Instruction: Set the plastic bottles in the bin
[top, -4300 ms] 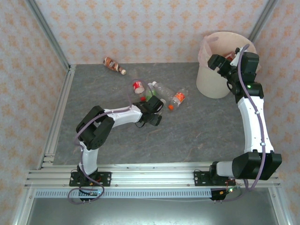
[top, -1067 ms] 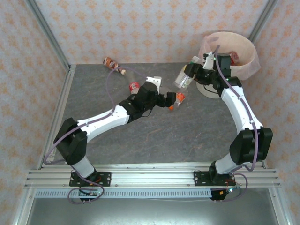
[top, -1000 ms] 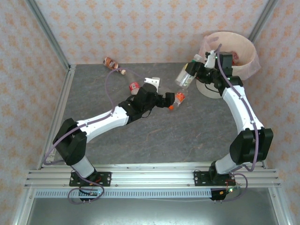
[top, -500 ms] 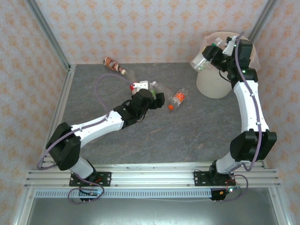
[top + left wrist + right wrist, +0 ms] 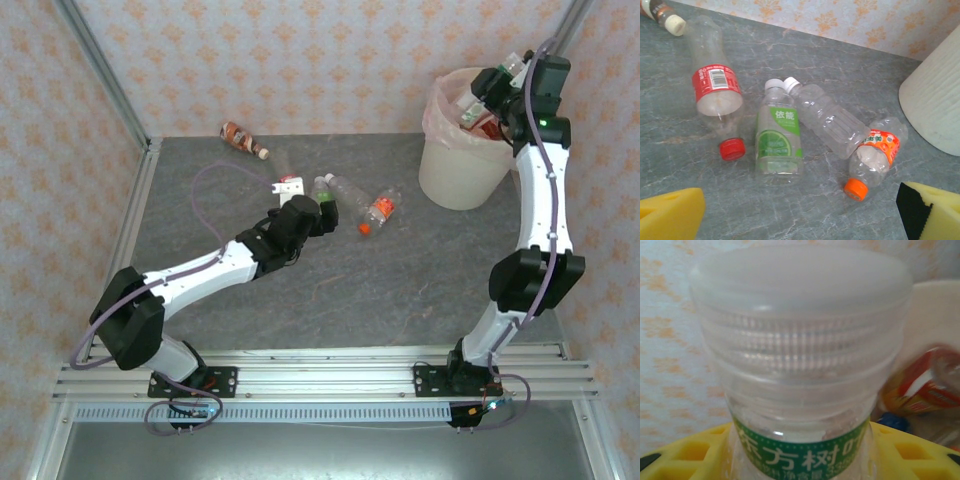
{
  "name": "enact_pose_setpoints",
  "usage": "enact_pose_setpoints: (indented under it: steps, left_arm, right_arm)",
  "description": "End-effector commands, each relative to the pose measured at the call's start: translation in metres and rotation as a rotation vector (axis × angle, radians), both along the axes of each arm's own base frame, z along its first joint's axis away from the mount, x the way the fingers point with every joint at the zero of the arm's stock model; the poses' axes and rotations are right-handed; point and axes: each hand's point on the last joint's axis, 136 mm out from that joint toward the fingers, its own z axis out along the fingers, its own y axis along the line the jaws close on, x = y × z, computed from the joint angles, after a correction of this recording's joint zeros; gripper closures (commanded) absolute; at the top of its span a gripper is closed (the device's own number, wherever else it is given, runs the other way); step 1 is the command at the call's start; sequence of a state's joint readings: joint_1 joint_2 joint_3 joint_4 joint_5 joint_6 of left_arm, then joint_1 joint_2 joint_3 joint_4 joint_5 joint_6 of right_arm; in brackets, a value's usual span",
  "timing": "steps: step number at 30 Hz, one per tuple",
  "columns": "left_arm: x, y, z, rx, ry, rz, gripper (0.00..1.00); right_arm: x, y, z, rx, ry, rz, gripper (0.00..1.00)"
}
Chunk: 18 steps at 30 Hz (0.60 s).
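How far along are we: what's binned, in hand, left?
Done: a red-labelled bottle lies in the round cream bin. In hand: the right tool holds a clear green-labelled bottle over the bin. Left: five on the grey table: red-capped, lime-labelled, orange-capped, plain clear, and a brown one at the far corner. The open left tool hovers over the middle four.

Tabletop (image 5: 400,280): dark grey, marbled w/ paler veins. Walls (image 5: 300,60): pale pink-cream, repeating orange floral motif. Bin (image 5: 455,180): cream-white; liner (image 5: 437,108) pale pink. Bottles, clear plastic: red-label bottle (image 5: 715,92), white barcode patch, red cap; lime-label bottle (image 5: 779,142), green w/ white characters, white cap; plain bottle (image 5: 827,120), clear all over, white cap; orange-label bottle (image 5: 877,150), orange cap. Brown bottle (image 5: 240,136) at 11 o'clock, cream cap. Green-band bottle (image 5: 800,390): white characters on green. Left fingers (image 5: 670,215) & right fingers (image 5: 685,455): yellow. Arms (image 5: 540,215): white, black joints; cables (image 5: 215,175) purple.
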<state>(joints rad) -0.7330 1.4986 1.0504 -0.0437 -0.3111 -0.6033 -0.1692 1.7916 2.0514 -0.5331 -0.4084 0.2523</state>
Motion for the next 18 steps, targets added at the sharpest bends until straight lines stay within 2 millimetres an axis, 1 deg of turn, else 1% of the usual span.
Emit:
enact_pose_setpoints:
  steps: [1,4,7,9,11,14,18]
  left_arm:
    - [-0.003,0.021,0.005,0.021,-0.009,0.070,0.00]
    - [-0.004,0.023,0.004,0.022,-0.006,0.080,0.00]
    - [-0.003,0.023,0.001,0.017,-0.001,0.087,0.00]
    - [-0.002,0.023,-0.001,0.013,0.002,0.091,0.00]
    - [-0.001,0.022,-0.004,0.012,0.008,0.094,0.00]
    - [0.000,0.020,-0.005,0.012,0.012,0.089,0.00]
    - [-0.001,0.022,-0.005,0.013,0.014,0.090,0.00]
  right_arm:
    - [0.004,-0.031,0.010,-0.184,0.003,-0.115,0.58]
    - [0.018,-0.041,0.018,-0.267,-0.031,-0.137,0.58]
    - [0.030,-0.060,0.019,-0.346,-0.043,-0.220,0.58]
    - [0.039,-0.057,0.017,-0.386,-0.045,-0.188,0.57]
    - [0.047,-0.054,0.012,-0.402,-0.045,-0.162,0.57]
    - [0.053,-0.054,0.001,-0.425,-0.026,-0.169,0.57]
    - [0.055,-0.066,-0.019,-0.449,0.025,-0.220,0.56]
